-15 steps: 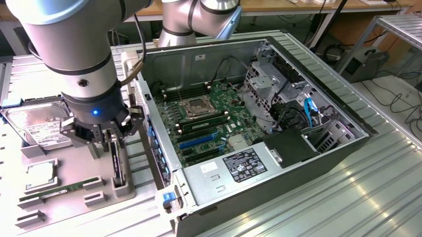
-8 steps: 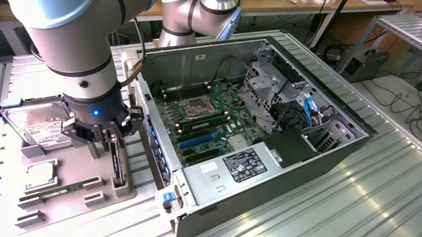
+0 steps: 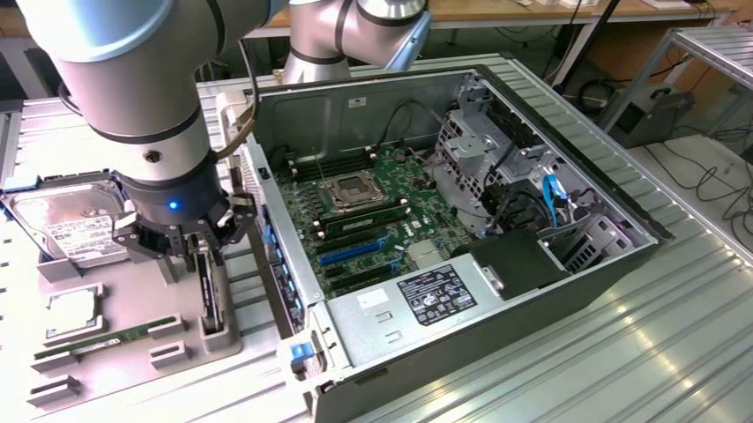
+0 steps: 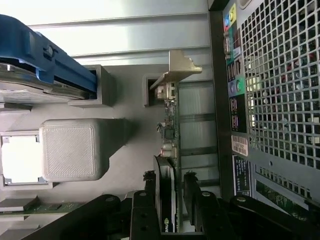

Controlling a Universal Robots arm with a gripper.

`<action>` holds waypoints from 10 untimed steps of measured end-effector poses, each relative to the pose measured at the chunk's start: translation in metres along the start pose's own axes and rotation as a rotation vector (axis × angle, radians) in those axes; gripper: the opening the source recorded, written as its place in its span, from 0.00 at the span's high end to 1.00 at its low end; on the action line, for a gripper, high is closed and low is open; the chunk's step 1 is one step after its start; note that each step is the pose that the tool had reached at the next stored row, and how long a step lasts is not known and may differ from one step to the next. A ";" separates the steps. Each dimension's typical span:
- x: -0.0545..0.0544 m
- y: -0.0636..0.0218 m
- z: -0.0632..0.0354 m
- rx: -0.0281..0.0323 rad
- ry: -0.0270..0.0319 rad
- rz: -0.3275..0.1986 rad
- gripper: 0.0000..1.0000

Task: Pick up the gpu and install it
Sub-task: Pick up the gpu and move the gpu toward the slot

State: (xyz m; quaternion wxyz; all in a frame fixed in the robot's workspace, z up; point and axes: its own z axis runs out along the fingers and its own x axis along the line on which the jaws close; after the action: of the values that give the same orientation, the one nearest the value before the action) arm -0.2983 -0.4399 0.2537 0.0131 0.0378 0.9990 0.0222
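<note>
Wrist view, gpu edge-on, bracket opposite jaws

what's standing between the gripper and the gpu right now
Nothing visible. The gripper is right down at the gpu, which stands on edge in a slot of the gray holder tray, beside the open computer case.

An open computer case lies on a ribbed metal table, its green motherboard exposed and a labelled power supply at five o'clock of the board. At nine o'clock of the case, a grey tray carries a silver hard drive, with a RAM stick at six o'clock of it.
</note>
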 end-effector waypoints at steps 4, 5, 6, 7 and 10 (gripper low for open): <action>0.000 0.0002 0.0036 0.0000 0.0000 0.000 0.64; 0.000 0.0003 0.0043 0.0000 0.0001 0.000 0.64; 0.000 0.0004 0.0049 0.0001 0.0001 0.000 0.64; 0.000 0.0004 0.0057 0.0000 0.0000 0.000 0.64; 0.000 0.0005 0.0072 0.0001 0.0001 0.000 0.64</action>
State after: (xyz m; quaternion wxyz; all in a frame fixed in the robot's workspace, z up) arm -0.2984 -0.4391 0.2465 0.0130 0.0379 0.9990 0.0221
